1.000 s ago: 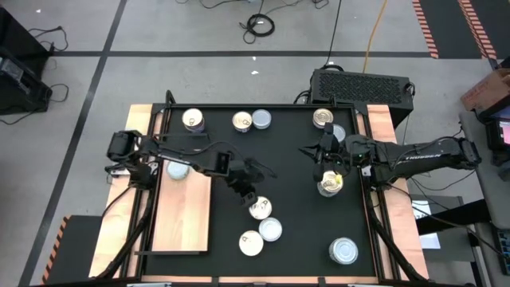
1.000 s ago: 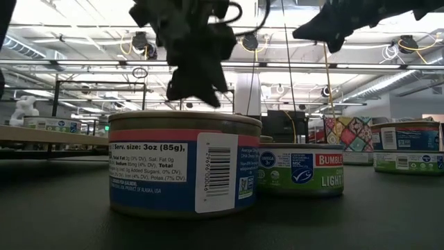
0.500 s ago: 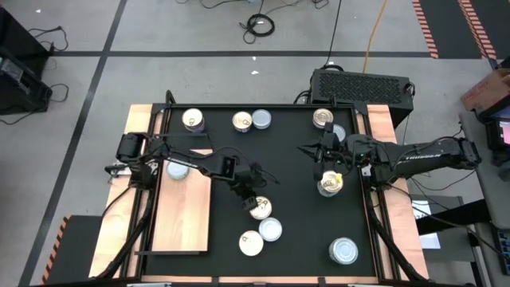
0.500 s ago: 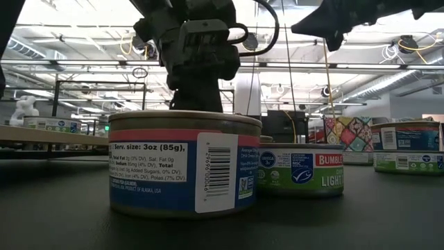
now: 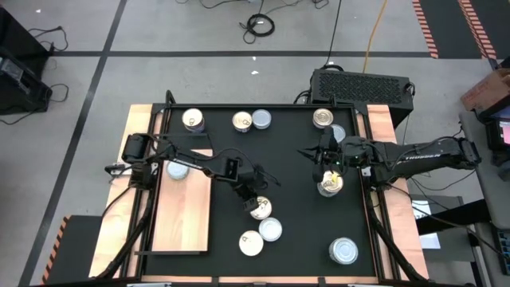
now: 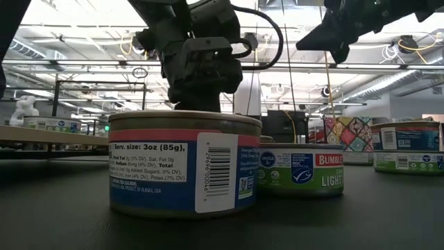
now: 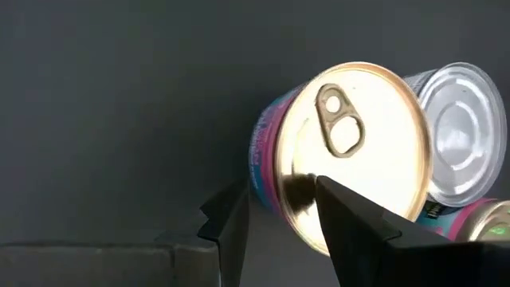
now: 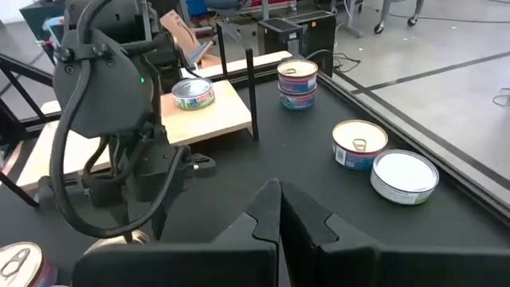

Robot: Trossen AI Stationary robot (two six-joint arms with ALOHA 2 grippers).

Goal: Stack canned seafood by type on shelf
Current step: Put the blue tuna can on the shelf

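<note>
In the high view my left gripper [image 5: 255, 197] hovers open just above a can with a gold pull-tab lid and pink-and-blue label [image 5: 260, 209] on the black mat. In the left wrist view, one finger [image 7: 347, 211] is over this can's lid [image 7: 351, 135] and the other [image 7: 229, 219] is outside its wall. A silver-topped can [image 5: 271, 229] and a cream-topped can [image 5: 251, 243] stand close by. The wooden shelf [image 5: 183, 219] lies to the left, with one can [image 5: 177, 169] on its far end. My right gripper [image 5: 312, 154] is shut and raised beside a gold-topped can [image 5: 331, 183]. My left gripper [image 7: 279, 185] comes from above, pointing down, astride the rim of the pink-and-blue can. I cannot tell whether either finger touches the can, which stands upright on the mat.
Three cans [image 5: 193, 119] [image 5: 242, 121] [image 5: 261, 119] stand along the mat's far edge, and another [image 5: 323, 118] is at the far right. A silver-topped can [image 5: 344, 251] sits near the right corner. A black box [image 5: 362, 84] stands beyond the table. Most of the shelf is bare.
My left gripper has moved toward the table's right and near side and come down over the pink-and-blue can. In the low view it has dropped behind the front can. The cans have stayed in place.
</note>
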